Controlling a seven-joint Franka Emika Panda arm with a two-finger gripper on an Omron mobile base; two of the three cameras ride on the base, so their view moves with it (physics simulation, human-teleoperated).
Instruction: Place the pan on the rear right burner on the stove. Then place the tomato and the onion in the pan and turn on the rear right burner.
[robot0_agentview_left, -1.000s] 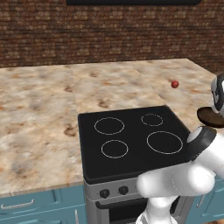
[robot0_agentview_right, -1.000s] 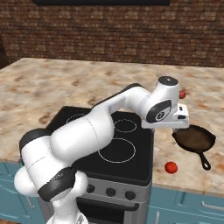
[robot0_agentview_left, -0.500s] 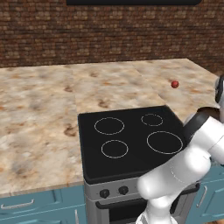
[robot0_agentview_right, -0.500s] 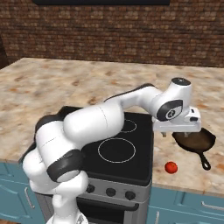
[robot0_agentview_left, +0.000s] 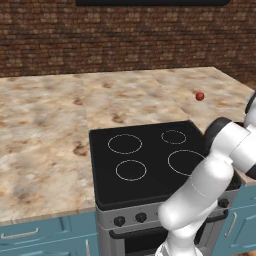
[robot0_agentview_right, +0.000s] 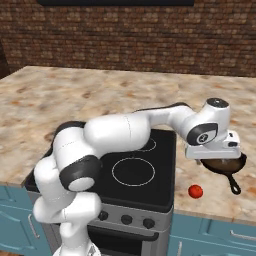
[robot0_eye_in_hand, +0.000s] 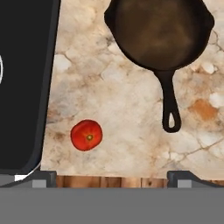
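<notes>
Dark cast-iron look on the pan (robot0_eye_in_hand: 159, 33) — it sits on the marble desk (robot0_eye_in_hand: 122, 109) just right of the stove (robot0_agentview_right: 150, 187), handle pointing to the near edge, tomato (robot0_eye_in_hand: 86, 135) nearby on the left. Gripper (robot0_agentview_right: 216, 159) hovers right above it, jaws spread wide, holding nothing. That pan looks heavy and rigid — I'd take the stiff handle close to the bowl, so it won't swing.

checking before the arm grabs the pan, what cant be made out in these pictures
- Pan: right base view, its far side hidden under the hand; hand view, its top rim cut off by the edge.
- Gripper: hand view, just the fingertips show.
- Stove: left base view, its middle knobs hidden by the arm.
</notes>
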